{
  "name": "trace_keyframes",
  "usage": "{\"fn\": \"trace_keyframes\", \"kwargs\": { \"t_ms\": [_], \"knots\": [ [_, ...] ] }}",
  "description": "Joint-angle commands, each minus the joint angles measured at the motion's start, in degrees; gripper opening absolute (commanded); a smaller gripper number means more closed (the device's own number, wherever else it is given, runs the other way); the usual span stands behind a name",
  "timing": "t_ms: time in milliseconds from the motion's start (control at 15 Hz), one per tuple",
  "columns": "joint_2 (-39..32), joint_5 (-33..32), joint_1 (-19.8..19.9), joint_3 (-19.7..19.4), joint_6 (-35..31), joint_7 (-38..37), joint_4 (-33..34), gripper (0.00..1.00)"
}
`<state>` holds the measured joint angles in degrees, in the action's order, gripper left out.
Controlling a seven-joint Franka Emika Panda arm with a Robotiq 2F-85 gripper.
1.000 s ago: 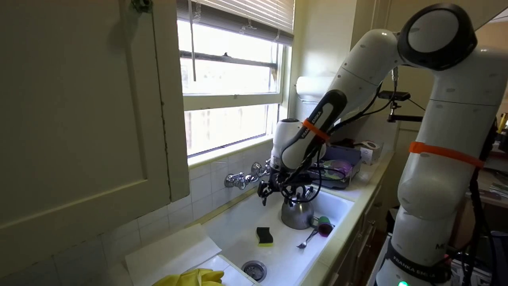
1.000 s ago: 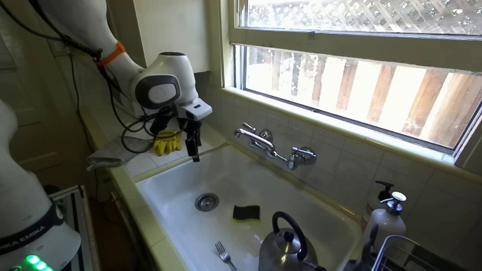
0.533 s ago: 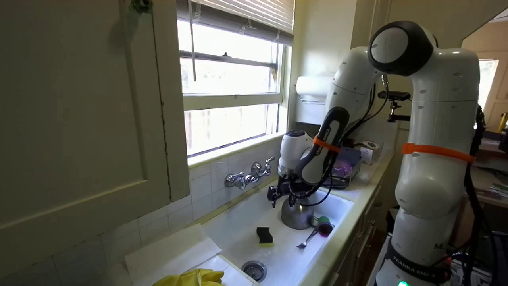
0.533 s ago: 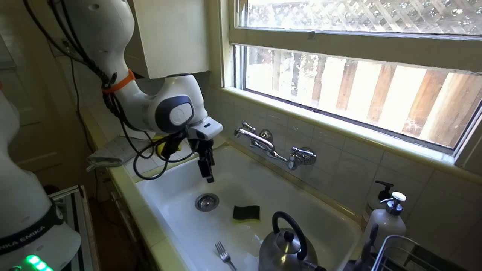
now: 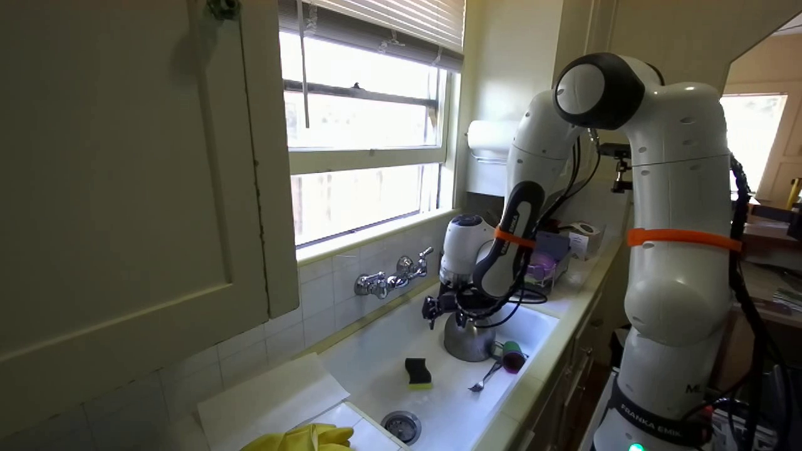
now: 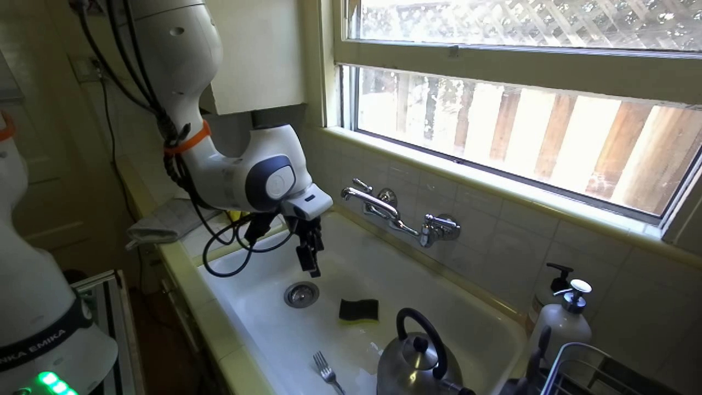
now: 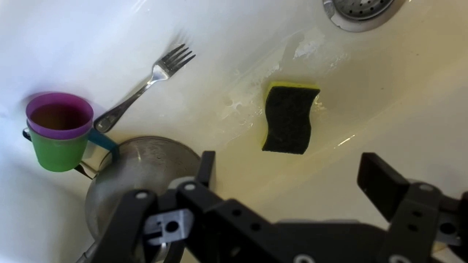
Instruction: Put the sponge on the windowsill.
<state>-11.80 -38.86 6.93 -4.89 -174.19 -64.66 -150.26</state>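
Hung above sink [image 6: 395, 274] with gripper [image 7: 289, 166] spread wide, nothing gripped. Found sponge [image 7: 289, 118] dark side up on sink floor, between drain [image 7: 362, 7] and kettle [image 7: 153, 164]. Seemed to need centring, straight descent, firm pinch across narrower width, then high lift toward windowsill [image 6: 521, 189].

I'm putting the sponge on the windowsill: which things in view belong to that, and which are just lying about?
For the job:
sponge, in the sink
windowsill, where it goes
claw, open

Just lying about:
steel kettle
fork
purple and green cups
white pump bottle
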Motion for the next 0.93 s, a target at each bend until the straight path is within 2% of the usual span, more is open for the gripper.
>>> {"fn": "trace_keyframes", "kwargs": {
  "t_ms": [0,133,267,600,867],
  "knots": [
    [0.0,0.0,0.0,0.0,0.0,-0.1,0.1,1.0],
    [-2.4,0.3,-0.1,0.1,0.7,0.0,2.1,1.0],
    [-5.6,0.9,1.6,1.6,-1.3,4.4,3.7,1.0],
    [-11.6,-3.5,-0.3,-1.0,-0.9,9.4,10.0,1.0],
    [-15.6,-6.9,-3.2,-5.4,-1.2,8.6,13.9,1.0]
  ]
}}
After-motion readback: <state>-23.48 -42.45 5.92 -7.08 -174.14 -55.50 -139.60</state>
